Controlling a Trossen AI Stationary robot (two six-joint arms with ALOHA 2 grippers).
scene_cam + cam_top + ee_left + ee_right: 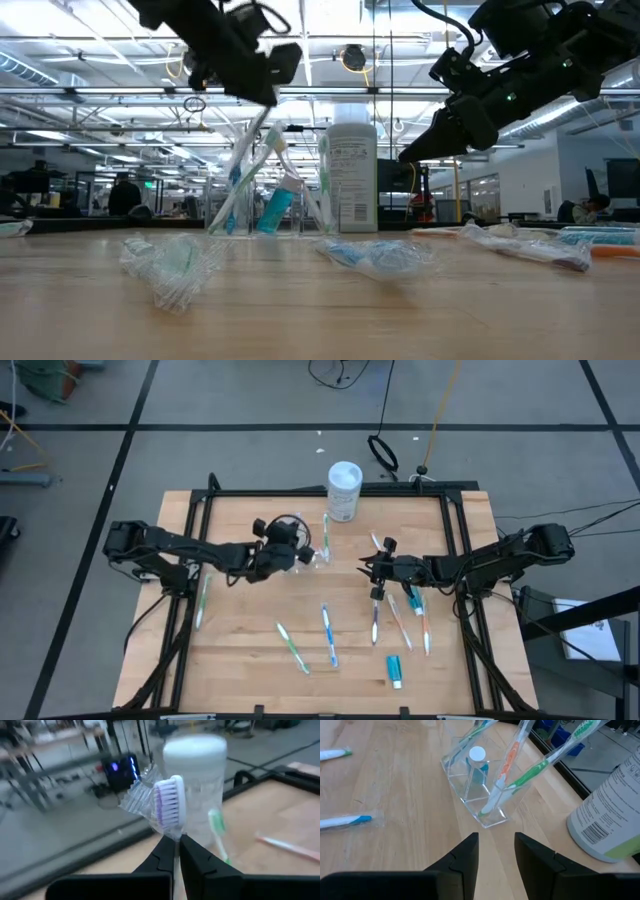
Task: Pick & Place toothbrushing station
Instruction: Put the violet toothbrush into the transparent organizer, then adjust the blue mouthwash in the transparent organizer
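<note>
Table [250, 660] of pale wood is seen from above, framed by a dark rail, with both arms reaching inward over it. Toward the far edge a white tub [344, 490] stands upright, and just to its left and slightly nearer sits the toothbrushing station [482, 795], a clear holder in which several brushes lean and a small blue tube stands. The left gripper [176, 851] is held above the table just left of the holder, its jaws pinched tight on the handle of a wrapped toothbrush [169, 806] with a purple-bristled head pointing up past the fingertips. The right gripper [495, 851] hovers to the right of the holder, jaws parted a moderate way with nothing between them. More wrapped brushes [328, 635] lie scattered over the near half of the table, and a small toothpaste tube [394, 670] rests near the front edge. The step in hand is judged to be the release of the gripped brush into the holder; it would be done well if the brush were kept upright, clear of the leaning brushes, and released only once the handle is inside the walls.
</note>
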